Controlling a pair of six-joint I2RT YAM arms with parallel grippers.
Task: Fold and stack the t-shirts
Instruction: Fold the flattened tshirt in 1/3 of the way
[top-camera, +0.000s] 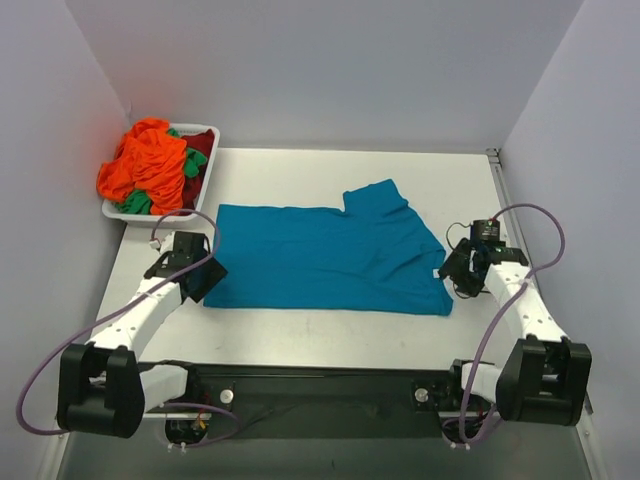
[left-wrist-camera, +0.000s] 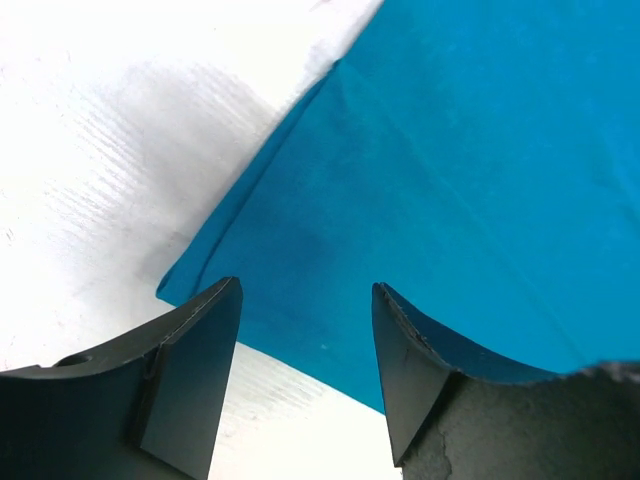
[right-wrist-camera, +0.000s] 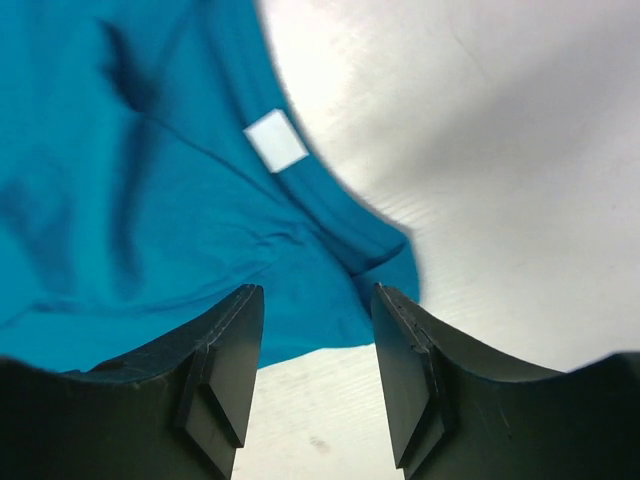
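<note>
the overhead camera looks down from above and behind the robot, far enough back to take in the whole white bench (top-camera: 330, 335), with the left arm at frame left. the left wrist camera peers past its own left pincer (left-wrist-camera: 305, 300) from close above the bench at the near left corner of the teal-blue t-shirt (left-wrist-camera: 450, 170), while the right wrist camera, equally near, faces down past the right pincer (right-wrist-camera: 315, 300) at the shirt's collar edge and its white label (right-wrist-camera: 276, 140). both close views show small patches of shirt and bench that the overhead view holds whole.
</note>
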